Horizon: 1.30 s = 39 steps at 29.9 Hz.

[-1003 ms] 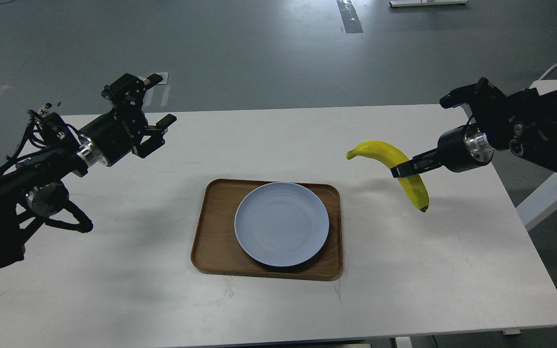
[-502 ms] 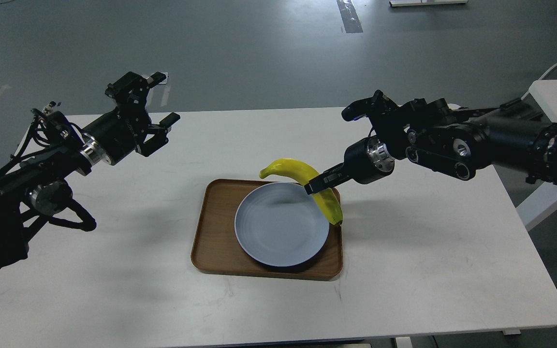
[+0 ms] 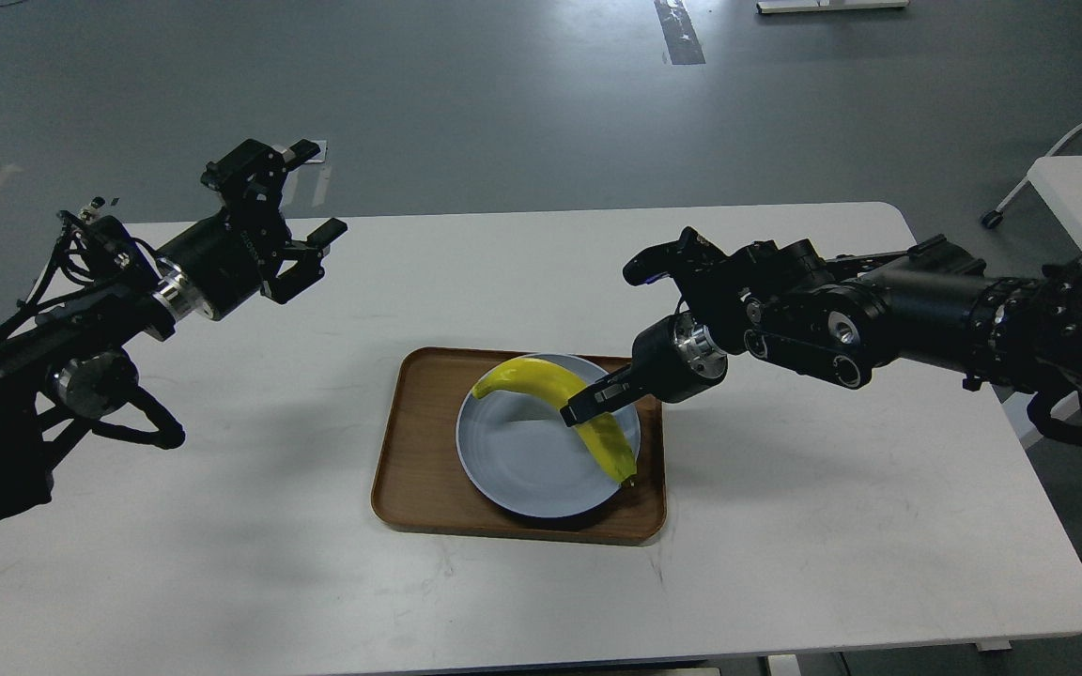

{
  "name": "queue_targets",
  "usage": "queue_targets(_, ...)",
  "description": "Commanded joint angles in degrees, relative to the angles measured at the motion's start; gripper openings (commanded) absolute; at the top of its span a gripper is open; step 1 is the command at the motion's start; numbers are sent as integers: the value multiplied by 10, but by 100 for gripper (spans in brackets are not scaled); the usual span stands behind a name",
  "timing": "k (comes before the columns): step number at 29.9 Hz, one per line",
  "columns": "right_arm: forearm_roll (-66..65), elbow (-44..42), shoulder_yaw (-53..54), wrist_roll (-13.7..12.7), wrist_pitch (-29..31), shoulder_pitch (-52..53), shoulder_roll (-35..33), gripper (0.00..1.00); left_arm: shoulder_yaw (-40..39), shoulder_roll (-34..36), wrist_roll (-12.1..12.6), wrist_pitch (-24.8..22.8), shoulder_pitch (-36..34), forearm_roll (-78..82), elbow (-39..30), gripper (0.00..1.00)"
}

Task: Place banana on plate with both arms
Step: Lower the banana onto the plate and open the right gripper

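Note:
The yellow banana is held across the pale blue-grey plate, its stem end pointing left and its dark tip down near the plate's right rim. My right gripper is shut on the banana at its middle. I cannot tell whether the banana touches the plate. My left gripper is open and empty, held above the table's far left, well away from the plate.
The plate sits on a brown wooden tray in the middle of the white table. The table's right edge and another white table lie beyond my right arm.
My right gripper has carried the banana leftward and down from the table's right side to over the plate. My left arm has barely moved.

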Motion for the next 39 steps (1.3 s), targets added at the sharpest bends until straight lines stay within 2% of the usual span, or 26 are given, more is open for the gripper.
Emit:
queue_targets(1, 0, -12, 0, 0, 0, -2, 14, 20, 0, 3, 0, 0, 0, 0, 0, 98)
queue_targets(4, 1, -20, 0, 0, 0, -5, 22, 23, 0, 5, 0, 0, 0, 0, -1, 98)
queue_targets(5, 1, -21, 0, 0, 0, -5, 24, 27, 0, 6, 0, 0, 0, 0, -1, 98)
queue_targets(6, 1, -22, 0, 0, 0, -7, 25, 41, 0, 6, 0, 0, 0, 0, -1, 98)
queue_targets(8, 1, -25, 0, 0, 0, -11, 25, 58, 0, 7, 0, 0, 0, 0, -1, 98)
queue_targets(9, 2, -26, 0, 0, 0, -12, 25, 63, 0, 7, 0, 0, 0, 0, -1, 98)
queue_targets(11, 6, -27, 0, 0, 0, -13, 25, 67, 0, 7, 0, 0, 0, 0, -1, 98)
queue_targets(15, 35, -26, 3, 0, 0, -12, 12, 94, 0, 7, 0, 0, 0, 0, -1, 98)
queue_targets(19, 55, -26, 17, 0, 0, -4, -25, 95, 0, 8, 0, 0, 0, 0, -1, 98)
queue_targets(25, 100, -22, 141, 0, 0, -19, -148, 96, 0, 10, 0, 0, 1, 0, -1, 98)
queue_targets(29, 207, -19, 244, 0, 0, -100, -216, 96, -1, 7, 0, 0, 2, -2, -1, 98)
queue_targets(32, 263, -19, 292, 0, 0, -157, -246, 97, -2, -1, 0, 0, 3, -3, 0, 98)
queue_targets(39, 384, -15, 442, 0, 0, -299, -247, 99, -13, -30, 0, 0, 12, -7, 19, 98)
